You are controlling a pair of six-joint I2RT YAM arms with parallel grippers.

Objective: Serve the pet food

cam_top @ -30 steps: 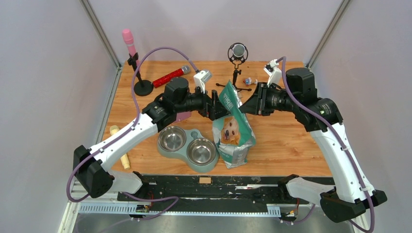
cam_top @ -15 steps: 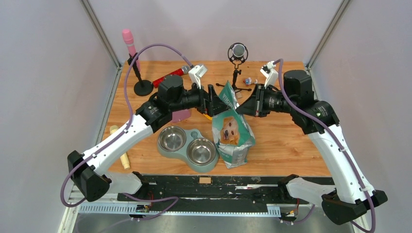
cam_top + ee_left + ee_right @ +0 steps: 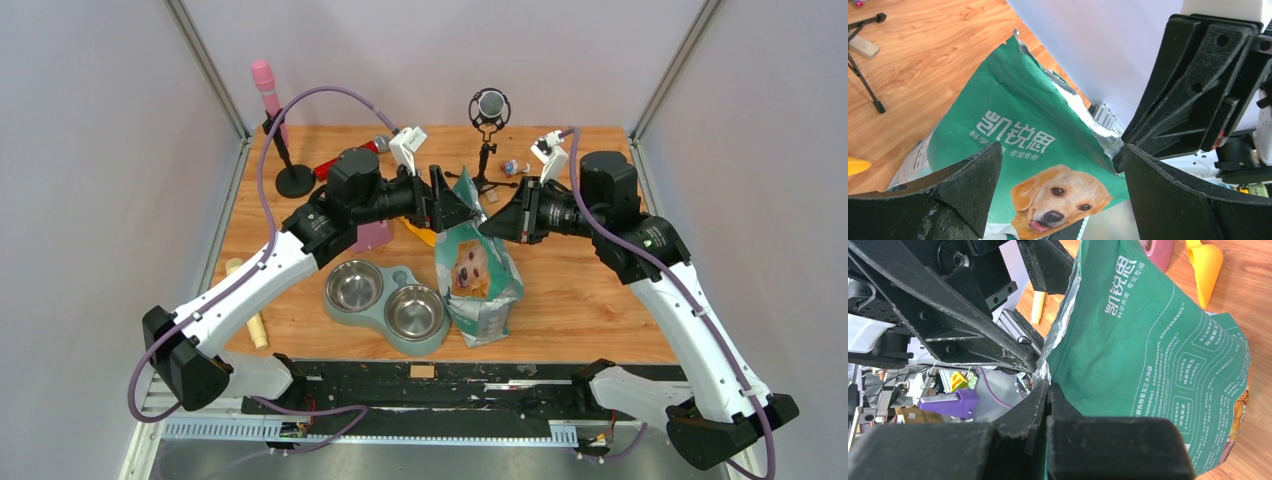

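PET FOOD AT THE BOWL: The pet food bag (image 3: 478, 275), teal-green with a golden dog and a torn, silver-lined mouth, stands upright just right of the double bowl (image 3: 386, 300). My right gripper (image 3: 1048, 387) pinches its top edge. My left gripper (image 3: 1058, 152) hovers on the bowl's side, jaws spread wide.
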